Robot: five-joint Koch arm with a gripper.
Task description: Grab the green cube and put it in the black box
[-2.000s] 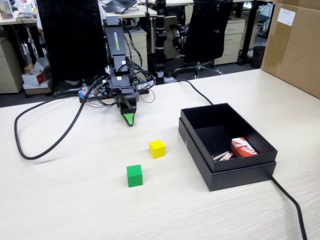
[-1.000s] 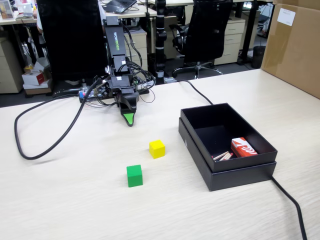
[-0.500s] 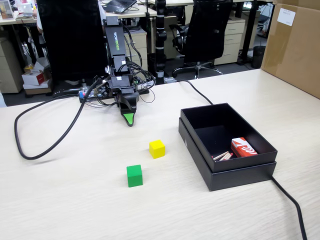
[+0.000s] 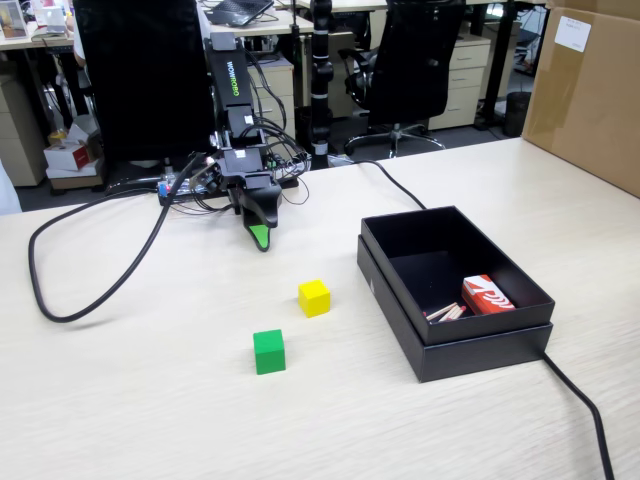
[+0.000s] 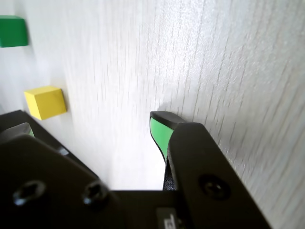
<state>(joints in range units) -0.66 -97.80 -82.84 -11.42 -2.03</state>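
Observation:
The green cube (image 4: pixel 269 352) sits on the light wooden table, toward the front of the fixed view; in the wrist view the green cube (image 5: pixel 12 31) is at the top left edge. My gripper (image 4: pixel 260 238) points down at the table, well behind the cube and apart from it. In the wrist view my gripper (image 5: pixel 90 129) is open, with bare table between the green-padded fingers (image 5: pixel 159 133). The black box (image 4: pixel 455 350) stands to the right in the fixed view, its top open.
A yellow cube (image 4: pixel 314 297) lies between gripper and green cube; the yellow cube (image 5: pixel 45 101) is near the left jaw. A red packet (image 4: pixel 487 295) lies inside the box. Black cables (image 4: pixel 60 290) loop at left. A cardboard box (image 4: pixel 590 90) stands far right.

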